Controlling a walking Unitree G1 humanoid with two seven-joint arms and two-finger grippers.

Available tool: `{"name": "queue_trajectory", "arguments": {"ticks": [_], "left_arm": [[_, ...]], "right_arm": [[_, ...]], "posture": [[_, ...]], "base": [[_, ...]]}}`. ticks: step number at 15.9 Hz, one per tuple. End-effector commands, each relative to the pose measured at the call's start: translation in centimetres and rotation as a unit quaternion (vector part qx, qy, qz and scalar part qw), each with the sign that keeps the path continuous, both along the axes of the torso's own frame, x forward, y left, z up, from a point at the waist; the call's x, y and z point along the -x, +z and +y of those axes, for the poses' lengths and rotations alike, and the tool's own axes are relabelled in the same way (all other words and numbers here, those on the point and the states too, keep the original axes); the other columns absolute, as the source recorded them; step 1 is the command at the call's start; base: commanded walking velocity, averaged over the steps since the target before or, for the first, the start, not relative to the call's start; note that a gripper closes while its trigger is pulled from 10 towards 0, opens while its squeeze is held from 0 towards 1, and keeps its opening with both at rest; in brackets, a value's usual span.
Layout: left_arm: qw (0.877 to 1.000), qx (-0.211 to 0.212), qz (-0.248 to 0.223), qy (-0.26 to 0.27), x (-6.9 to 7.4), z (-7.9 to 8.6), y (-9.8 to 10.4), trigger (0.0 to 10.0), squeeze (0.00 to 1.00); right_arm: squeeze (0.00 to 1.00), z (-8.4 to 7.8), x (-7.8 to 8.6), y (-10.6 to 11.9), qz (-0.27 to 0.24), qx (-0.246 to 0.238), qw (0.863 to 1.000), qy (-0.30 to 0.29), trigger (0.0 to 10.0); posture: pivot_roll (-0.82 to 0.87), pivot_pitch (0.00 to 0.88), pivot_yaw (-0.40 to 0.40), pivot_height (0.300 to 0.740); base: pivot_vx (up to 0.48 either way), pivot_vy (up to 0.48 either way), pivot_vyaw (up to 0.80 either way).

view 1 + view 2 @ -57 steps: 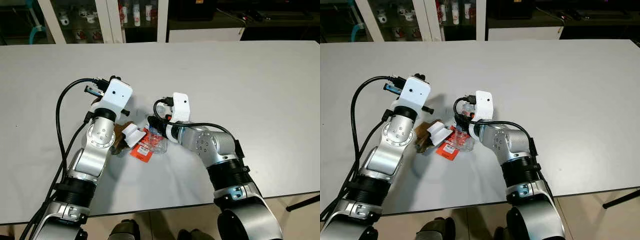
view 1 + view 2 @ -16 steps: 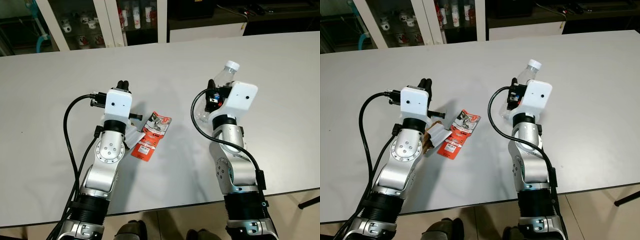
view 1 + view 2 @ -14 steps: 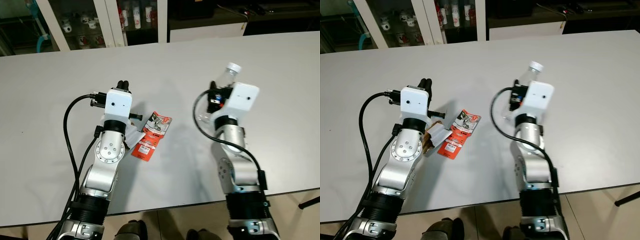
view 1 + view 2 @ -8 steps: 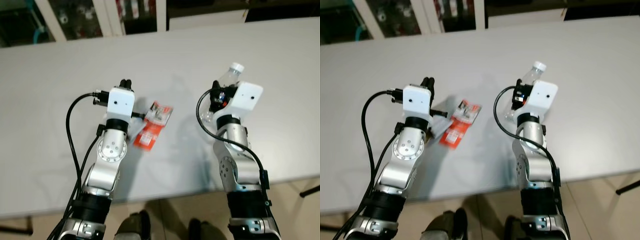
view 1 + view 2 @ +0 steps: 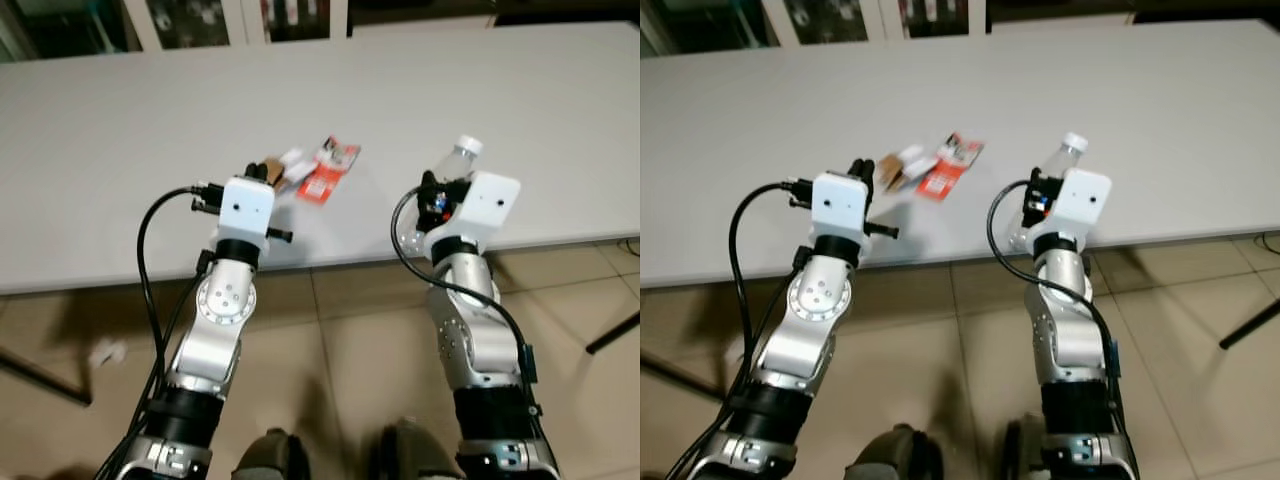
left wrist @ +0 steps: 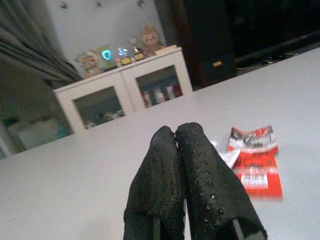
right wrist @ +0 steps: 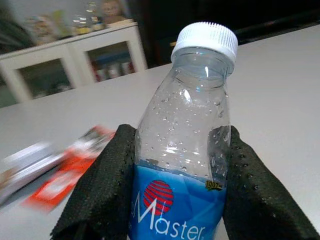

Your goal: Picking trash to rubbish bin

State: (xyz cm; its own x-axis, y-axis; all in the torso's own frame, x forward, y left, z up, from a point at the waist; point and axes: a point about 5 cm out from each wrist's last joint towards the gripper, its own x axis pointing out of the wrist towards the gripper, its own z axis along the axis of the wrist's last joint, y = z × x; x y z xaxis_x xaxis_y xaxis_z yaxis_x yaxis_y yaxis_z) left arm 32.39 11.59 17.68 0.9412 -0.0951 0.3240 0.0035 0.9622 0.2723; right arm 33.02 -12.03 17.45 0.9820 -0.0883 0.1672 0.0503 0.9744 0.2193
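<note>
The robot is backing away from the surface (image 5: 120,130), right fingers (image 7: 100,195) clamping the water bottle (image 7: 187,150), left fingers (image 6: 200,185) together, red wrappers (image 5: 325,180) at eleven o'clock left behind.

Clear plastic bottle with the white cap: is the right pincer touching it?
Touching. In the right wrist view both black fingers press against the clear plastic bottle, with the right pincer clamped around its blue label.

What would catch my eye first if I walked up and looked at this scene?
Probably the clear plastic bottle with its white cap and blue label, clamped upright in the right gripper near the table's front edge. Next, the red wrappers lying on the grey table, just beyond the shut, empty left gripper.
</note>
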Motion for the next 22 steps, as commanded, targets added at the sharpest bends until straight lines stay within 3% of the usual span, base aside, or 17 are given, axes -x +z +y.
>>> {"name": "queue_trajectory", "arguments": {"ticks": [1, 11, 13, 15, 19, 22], "left_arm": [[1.000, -0.004, 0.004, 0.007, 0.1, 0.4, -0.2, 10.0, 0.00], [1.000, -0.007, 0.008, 0.008, -0.1, 0.5, -0.3, 10.0, 0.00], [0.999, -0.013, 0.025, 0.028, -0.2, 0.8, -0.8, 10.0, 0.00], [0.998, -0.018, 0.046, 0.049, -0.4, 1.4, -1.4, 10.0, 0.00], [0.999, 0.001, 0.030, 0.019, 0.0, 0.8, -0.9, 10.0, 0.00], [0.999, 0.005, 0.046, 0.024, -0.1, 0.7, -1.2, 10.0, 0.00]], "right_arm": [[0.00, 0.3, 0.0, 0.3, -0.006, 0.000, 1.000, 0.008, 10.0], [0.00, 0.5, 0.0, 0.0, 0.001, 0.004, 1.000, 0.013, 10.0], [0.00, 0.4, 0.0, 0.0, 0.004, 0.004, 1.000, 0.015, 10.0], [0.00, 0.5, 0.0, 0.0, 0.006, 0.003, 1.000, 0.019, 10.0], [0.00, 0.8, -0.1, -0.1, 0.012, 0.009, 0.999, 0.032, 10.0], [0.00, 1.3, -0.1, -0.2, 0.017, 0.049, 0.998, 0.041, 10.0]], "posture": [[-0.02, 0.120, 0.087, 0.720], [-0.02, 0.111, 0.086, 0.720], [-0.01, 0.121, 0.084, 0.720], [-0.01, 0.126, 0.081, 0.720], [0.00, 0.134, 0.078, 0.720], [0.00, 0.134, 0.075, 0.720]], "base": [[-0.386, 0.000, 0.00], [-0.384, 0.000, 0.00], [-0.337, 0.000, 0.00], [0.000, 0.000, 0.00], [0.000, 0.000, 0.00], [0.000, 0.143, 0.27]]}}
